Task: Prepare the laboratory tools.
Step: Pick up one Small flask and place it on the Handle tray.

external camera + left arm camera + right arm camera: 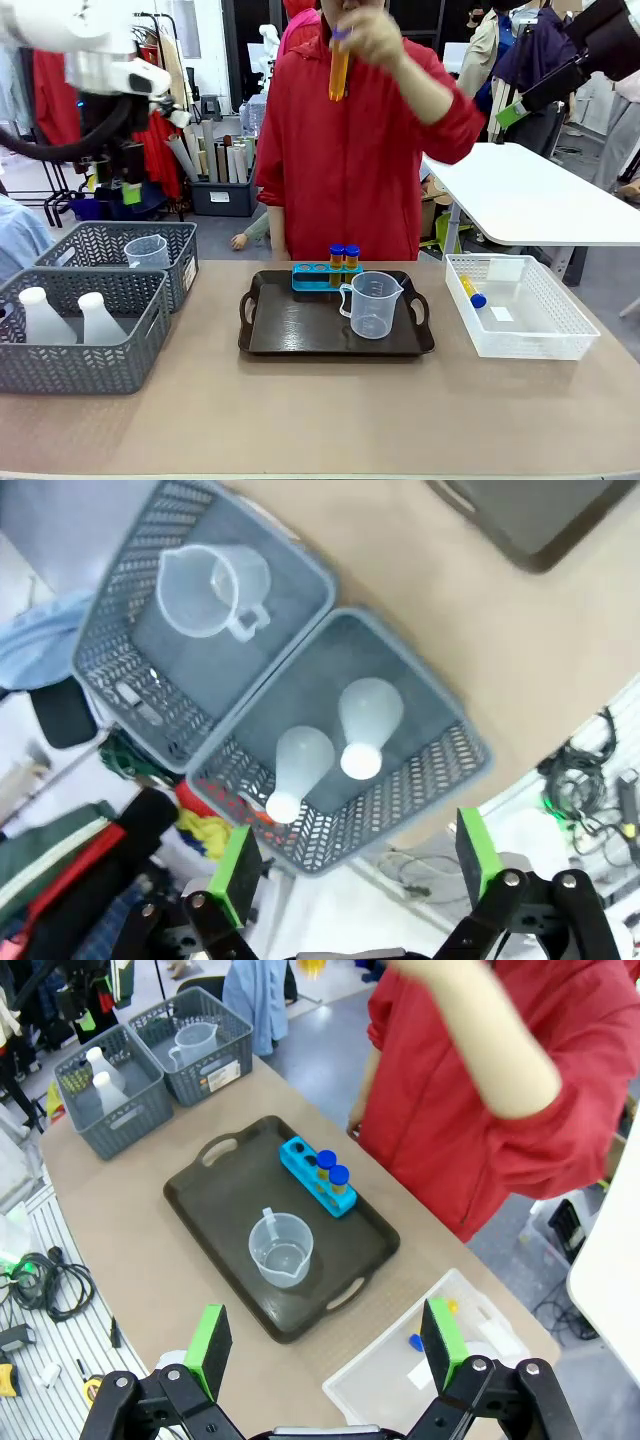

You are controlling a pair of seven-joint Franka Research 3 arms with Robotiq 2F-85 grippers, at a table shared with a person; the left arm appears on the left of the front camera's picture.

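the left gripper point(358, 865), jaws apart, hangs above the near-left basket point(440, 770); its two conical flasks point(368, 720) stand close together, so grabbing one could topple the other. right gripper point(328, 1345): apart too.

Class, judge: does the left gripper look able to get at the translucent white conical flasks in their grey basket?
Probably yes: the open left gripper hangs above the grey plastic basket, whose two white conical flasks stand uncovered, nothing between.
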